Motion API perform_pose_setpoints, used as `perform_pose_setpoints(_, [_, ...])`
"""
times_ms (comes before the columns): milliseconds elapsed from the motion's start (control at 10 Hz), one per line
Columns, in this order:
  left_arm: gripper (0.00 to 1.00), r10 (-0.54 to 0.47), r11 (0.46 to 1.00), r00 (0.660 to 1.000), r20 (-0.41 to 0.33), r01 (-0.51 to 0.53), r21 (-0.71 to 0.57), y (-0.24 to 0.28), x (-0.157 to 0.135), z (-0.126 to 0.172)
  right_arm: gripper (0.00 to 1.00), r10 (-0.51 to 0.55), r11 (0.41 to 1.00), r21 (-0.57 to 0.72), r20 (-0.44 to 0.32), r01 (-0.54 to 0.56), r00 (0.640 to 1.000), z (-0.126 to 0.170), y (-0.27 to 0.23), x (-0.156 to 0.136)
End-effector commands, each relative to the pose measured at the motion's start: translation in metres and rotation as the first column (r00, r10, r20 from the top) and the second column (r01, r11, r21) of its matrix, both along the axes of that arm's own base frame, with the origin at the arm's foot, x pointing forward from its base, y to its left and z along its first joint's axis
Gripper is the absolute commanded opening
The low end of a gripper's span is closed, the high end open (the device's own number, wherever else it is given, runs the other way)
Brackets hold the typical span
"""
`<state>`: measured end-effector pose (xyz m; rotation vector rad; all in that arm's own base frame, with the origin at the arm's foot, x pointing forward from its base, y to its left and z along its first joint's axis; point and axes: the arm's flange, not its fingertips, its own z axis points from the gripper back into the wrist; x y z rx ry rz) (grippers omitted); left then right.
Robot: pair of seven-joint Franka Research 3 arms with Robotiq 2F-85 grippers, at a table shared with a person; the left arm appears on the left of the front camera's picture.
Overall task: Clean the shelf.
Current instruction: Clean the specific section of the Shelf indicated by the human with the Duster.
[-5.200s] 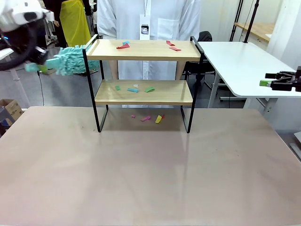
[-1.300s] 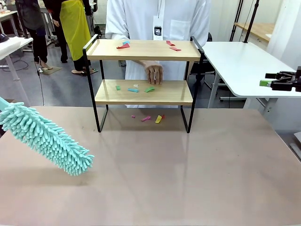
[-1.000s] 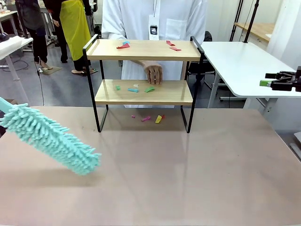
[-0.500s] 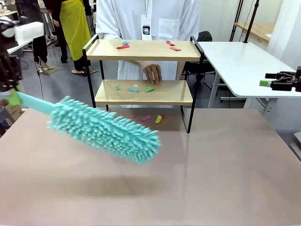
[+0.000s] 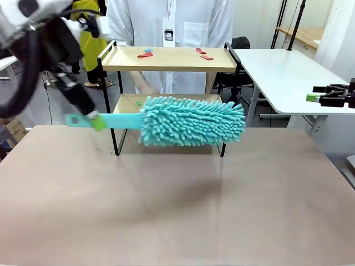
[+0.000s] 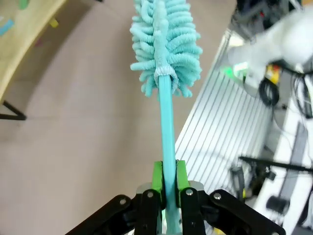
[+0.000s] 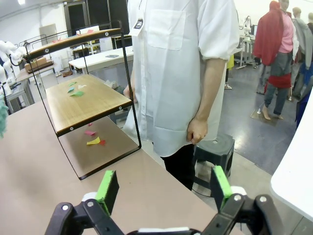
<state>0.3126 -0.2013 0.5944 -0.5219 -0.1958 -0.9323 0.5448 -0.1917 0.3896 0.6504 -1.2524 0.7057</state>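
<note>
- The shelf (image 5: 169, 59) stands on the far half of the table (image 5: 177, 210), just in front of the person (image 5: 172, 22) in white. It has two light wood boards in a thin black metal frame on four legs.
- Your left end effector (image 6: 168, 180) is clamped on the flat teal handle of the duster (image 5: 191, 121), with a green pad pressed to each side. The fluffy head hangs roughly level in front of the shelf's lower tier.
- Your right end effector (image 7: 164, 188) has its fingers spread wide with nothing between them. It is off at the right side, well apart from the shelf.
- From the front, the duster head hides most of the lower board. You cannot tell there whether the fibres touch the wood or hang just before it.
- Your left arm is motion-blurred and cut off at the top left corner, and the person's hand behind the shelf is too smeared to read.
- On the top board lie red and blue scraps (image 5: 145, 53) left of the middle, with more red scraps (image 5: 204, 55) to the right.
- Your right wrist view shows the lower board — green scraps (image 7: 74, 91) lie on it.
- Pink and yellow scraps (image 7: 93, 141) sit on the table beneath the shelf, between its legs.
</note>
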Motion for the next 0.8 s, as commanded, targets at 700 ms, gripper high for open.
perform_pose_setpoints(700, [0.13,0.294,0.956,0.955,-0.044,-0.293,0.015,-0.031,0.017,-0.016,1.00,0.003,1.000,0.000,0.006,-0.003,1.000,0.003,0.002,0.000])
